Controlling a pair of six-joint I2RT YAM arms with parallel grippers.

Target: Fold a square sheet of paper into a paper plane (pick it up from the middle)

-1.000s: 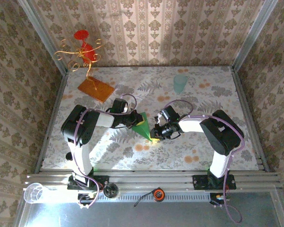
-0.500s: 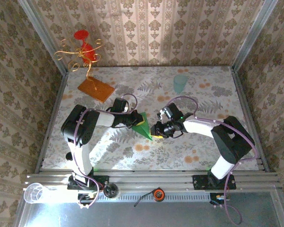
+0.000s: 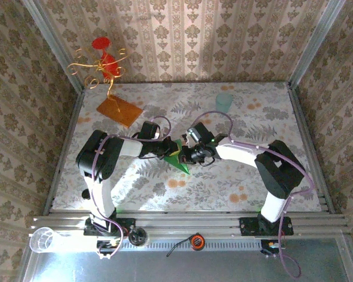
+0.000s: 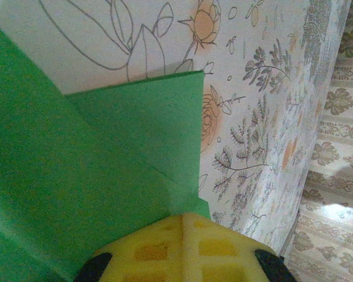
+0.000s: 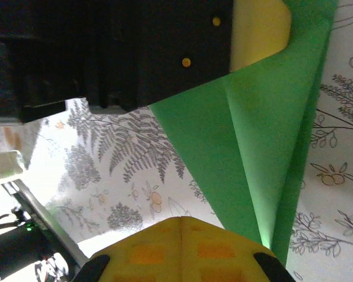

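At the top view's centre the light, floppy plane (image 3: 178, 162) is hanging between the left gripper (image 3: 166, 150) and right gripper (image 3: 187, 156), only the left one seemingly clamping its edge, its stiffer centre crease probably offering the safest hold.

Left arm (image 3: 122, 148) bent inward, jaws shut; right arm (image 3: 242, 153) reaching centre, jaws shut.

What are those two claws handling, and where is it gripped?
A green paper plane. The left gripper pinches its wide end; the right gripper seems to hold nothing.
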